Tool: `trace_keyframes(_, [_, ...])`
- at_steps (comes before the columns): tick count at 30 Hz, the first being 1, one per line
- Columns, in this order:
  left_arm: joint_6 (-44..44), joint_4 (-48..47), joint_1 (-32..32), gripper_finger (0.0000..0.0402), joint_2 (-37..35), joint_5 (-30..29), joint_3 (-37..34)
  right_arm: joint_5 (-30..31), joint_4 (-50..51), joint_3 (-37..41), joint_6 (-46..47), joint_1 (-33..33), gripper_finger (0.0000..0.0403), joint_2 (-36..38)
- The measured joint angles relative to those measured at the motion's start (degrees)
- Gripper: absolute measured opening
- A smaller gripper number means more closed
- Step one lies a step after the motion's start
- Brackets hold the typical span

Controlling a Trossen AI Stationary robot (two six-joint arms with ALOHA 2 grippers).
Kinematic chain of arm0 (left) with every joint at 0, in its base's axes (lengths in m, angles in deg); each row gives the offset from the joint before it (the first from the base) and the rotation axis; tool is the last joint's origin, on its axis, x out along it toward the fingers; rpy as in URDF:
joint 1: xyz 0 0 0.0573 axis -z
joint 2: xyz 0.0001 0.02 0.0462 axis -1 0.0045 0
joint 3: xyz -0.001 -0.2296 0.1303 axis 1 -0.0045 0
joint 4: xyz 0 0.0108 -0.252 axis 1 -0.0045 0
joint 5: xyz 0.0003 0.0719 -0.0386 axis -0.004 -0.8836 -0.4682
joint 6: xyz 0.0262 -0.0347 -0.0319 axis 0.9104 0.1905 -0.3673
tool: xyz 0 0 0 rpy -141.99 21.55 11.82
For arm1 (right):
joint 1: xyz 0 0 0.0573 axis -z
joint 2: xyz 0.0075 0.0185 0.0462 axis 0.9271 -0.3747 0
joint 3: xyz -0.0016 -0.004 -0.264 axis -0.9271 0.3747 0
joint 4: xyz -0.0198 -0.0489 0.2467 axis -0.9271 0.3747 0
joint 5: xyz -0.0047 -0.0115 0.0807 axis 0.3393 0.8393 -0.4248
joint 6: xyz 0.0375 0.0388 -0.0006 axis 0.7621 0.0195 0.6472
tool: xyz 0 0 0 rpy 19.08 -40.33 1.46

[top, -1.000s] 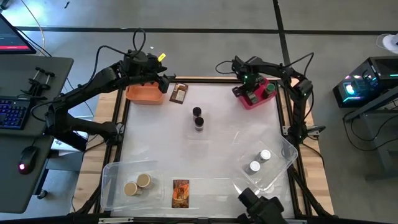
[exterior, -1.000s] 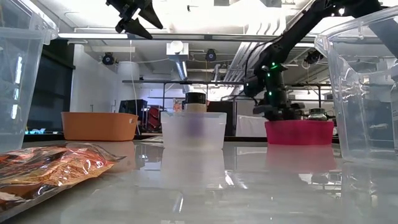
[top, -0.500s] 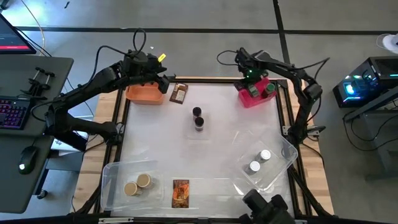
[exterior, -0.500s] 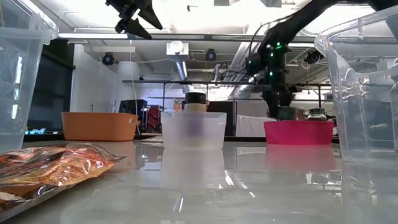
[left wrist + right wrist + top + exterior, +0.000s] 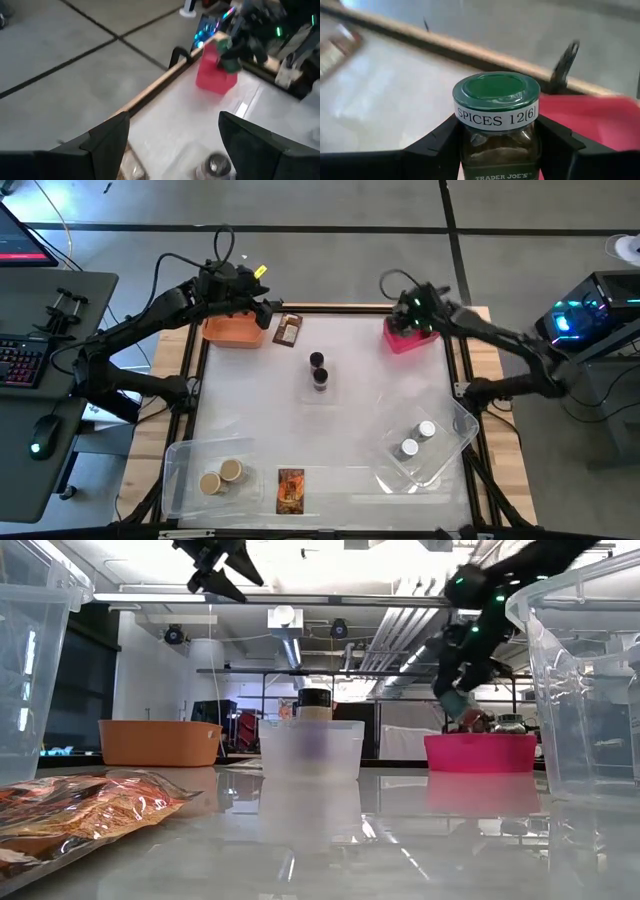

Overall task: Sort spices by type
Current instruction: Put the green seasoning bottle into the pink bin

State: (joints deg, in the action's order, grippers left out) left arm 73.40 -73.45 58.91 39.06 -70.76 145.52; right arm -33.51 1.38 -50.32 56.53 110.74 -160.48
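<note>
I am seeing the right gripper (image 5: 496,150) lifting a green-capped jar (image 5: 496,117) up out of the pink bin (image 5: 404,340) at 1 o'clock; the right arm's elbow is swinging out toward 3 o'clock, past the table edge.

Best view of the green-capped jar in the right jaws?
Right wrist view: the green-capped jar fills it, label readable, clamped between the jaws. Left wrist shows it small and distant over the pink bin. High and low views mostly hide it.
</note>
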Motion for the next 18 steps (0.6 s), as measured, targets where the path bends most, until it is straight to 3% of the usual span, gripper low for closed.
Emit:
trace_keyframes(5, [-1.1,7.8,-0.2,0.0294,2.1,0.3,0.0,13.6,-22.8,12.4,-1.6,-2.2,0.0193,7.9])
trace_keyframes(9, [-1.1,10.5,-0.3,0.0294,3.9,1.3,0.0,15.0,-25.7,15.5,3.5,-2.3,0.0193,7.6])
trace_keyframes(14, [-1.9,9.9,-0.2,0.0294,5.4,1.7,0.0,21.3,-26.9,18.0,8.4,-3.0,0.0193,4.6])
trace_keyframes(18, [-3.0,10.0,-0.2,0.0294,6.0,1.8,0.0,21.7,-31.0,19.5,9.3,-3.2,0.0193,2.0])
